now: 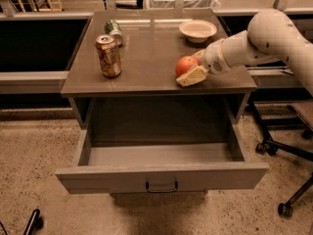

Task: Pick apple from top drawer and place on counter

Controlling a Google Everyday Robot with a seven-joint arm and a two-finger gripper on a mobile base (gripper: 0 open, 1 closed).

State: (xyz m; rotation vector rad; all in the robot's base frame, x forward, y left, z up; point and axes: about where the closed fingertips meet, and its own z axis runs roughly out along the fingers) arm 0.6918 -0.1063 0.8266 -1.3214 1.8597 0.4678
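The robot's gripper claw (190, 68) is opening around the apple (184, 63), one cream finger under its front and the other behind it. The arm reaches in from the right. The counter (146, 58) lies directly beneath the claw, close to the front edge; whether the lower finger touches the top cannot be told. The open top drawer (161, 176) sits below and forward of the claw, and nothing shows in it. An upright soda can (108, 56) stands well to the claw's left, and a bowl (197, 30) sits just behind it. The fruit is round, so no axis needs aligning. The release likely calls only for a short drop, kept back from the edge.
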